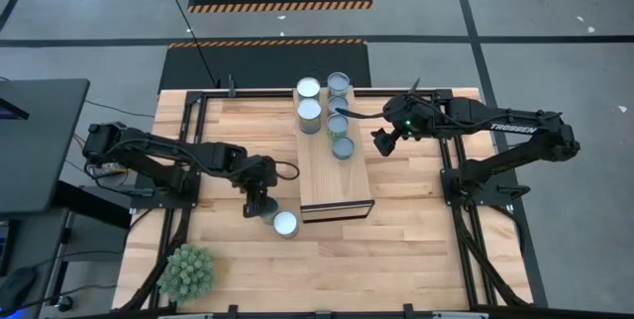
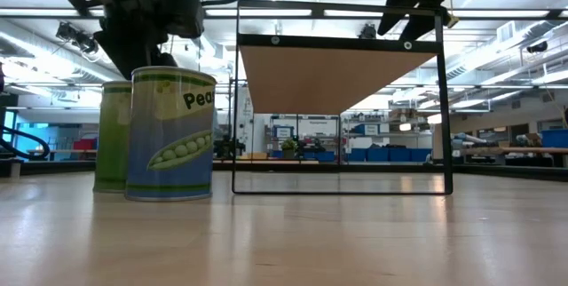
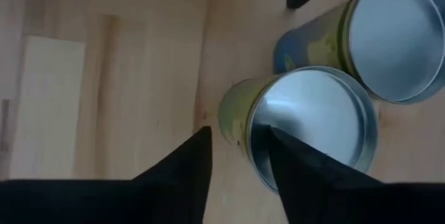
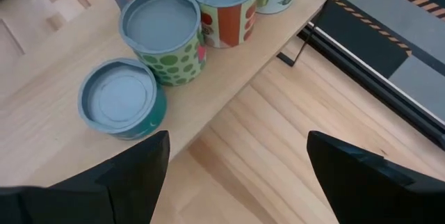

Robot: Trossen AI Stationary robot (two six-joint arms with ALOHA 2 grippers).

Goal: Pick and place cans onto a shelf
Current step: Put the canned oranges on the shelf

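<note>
Wooden table (image 1: 416, 230), low view alone shows pea can (image 2: 170, 135) label, left gripper (image 3: 236, 156) fingers straddling green can (image 3: 306, 123) rim, grip not clear, right gripper (image 4: 236, 175) released beside shelf (image 1: 332, 175).

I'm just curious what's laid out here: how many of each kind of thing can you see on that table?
Cans on the shelf: 6
Cans on the table: 2
Shelf: 1
Green plant: 1
Total: 10
</note>
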